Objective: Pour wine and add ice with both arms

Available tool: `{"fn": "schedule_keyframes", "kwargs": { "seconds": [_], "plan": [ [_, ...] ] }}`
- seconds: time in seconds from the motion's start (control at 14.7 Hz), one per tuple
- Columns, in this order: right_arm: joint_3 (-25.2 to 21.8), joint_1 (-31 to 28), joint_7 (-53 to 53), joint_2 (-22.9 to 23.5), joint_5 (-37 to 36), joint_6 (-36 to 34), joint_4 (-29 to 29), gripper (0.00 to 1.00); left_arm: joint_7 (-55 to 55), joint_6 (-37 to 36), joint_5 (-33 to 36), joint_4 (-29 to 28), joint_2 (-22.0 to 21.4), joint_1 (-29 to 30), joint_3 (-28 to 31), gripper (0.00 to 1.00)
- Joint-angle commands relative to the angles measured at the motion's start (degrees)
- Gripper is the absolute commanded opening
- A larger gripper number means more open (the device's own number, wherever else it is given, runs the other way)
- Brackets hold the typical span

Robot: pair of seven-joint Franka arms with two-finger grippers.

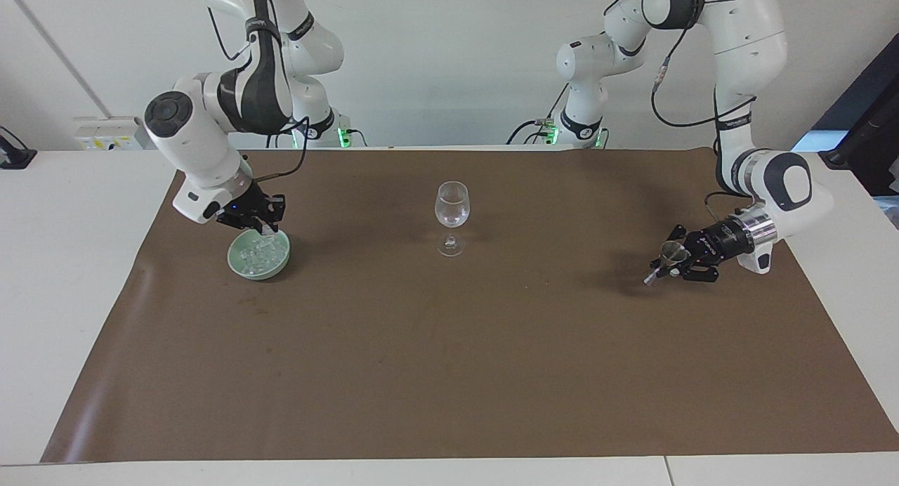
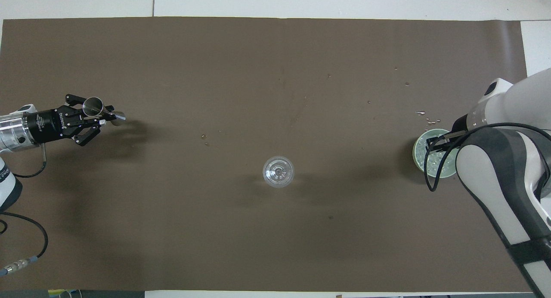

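While the wine glass (image 1: 451, 218) stands upright at the centre of the brown mat (image 1: 449, 373) with little or nothing visible in its bowl, you should judge the task as far from finished: I cannot tell from these frames whether any wine has gone in, and no ice shows in the glass. At the right of the facing frame, your left gripper (image 1: 672, 263) hangs low over the mat, closed on a small metal jigger (image 1: 673, 253); in the overhead view the same jigger (image 2: 93, 105) sits at the left edge, tilted, with its open cup turned up toward the camera. At the left of the facing frame, your right gripper (image 1: 254, 218) hovers just above the pale green bowl (image 1: 259, 255), fingertips slightly apart; whether a cube is pinched between them is not visible. The ice (image 1: 260, 252) lies heaped in that bowl, which rests on the mat at the right arm's end of the table. Small wet spots or chips dot the mat above the bowl in the overhead frame. Left to do, in my view: carry ice across and drop it into the glass. As for writing, the left gripper's black body carries white lettering that looks like "ROBOTIQ", though it is barely legible
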Motion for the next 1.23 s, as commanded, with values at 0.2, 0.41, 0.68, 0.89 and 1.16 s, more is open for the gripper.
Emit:
{"fn": "schedule_keyframes", "kwargs": {
  "seconds": [0.2, 0.41, 0.68, 0.89, 1.16],
  "plan": [
    [0.3, 15.6, 21.3, 2.9, 0.5, -8.6, 16.3, 0.0, 1.1, -1.2, -2.6, 0.7, 3.2, 1.3, -0.6, 0.0],
    [0.6, 24.5, 36.2, 4.7, 1.3, -5.5, 20.8, 0.0, 3.8, -1.2, -2.6, -2.1, 2.6, 1.4, -0.6, 0.0],
    [0.8, 32.7, 46.1, 7.7, 2.1, 4.2, 18.7, 0.0, 5.0, 1.2, -2.6, -3.1, 2.6, 0.7, -0.6, 0.0],
    [0.8, 34.0, 46.6, 8.5, 1.1, 6.8, 14.7, 0.02, 5.1, 0.3, -2.5, -3.1, 2.5, 1.0, -0.6, 0.17],
    [0.9, 34.6, 46.5, 7.4, -0.5, 7.1, 10.7, 0.02, 5.1, 0.2, -2.0, -3.0, 2.4, 1.2, -0.5, 1.0]
  ]
}}
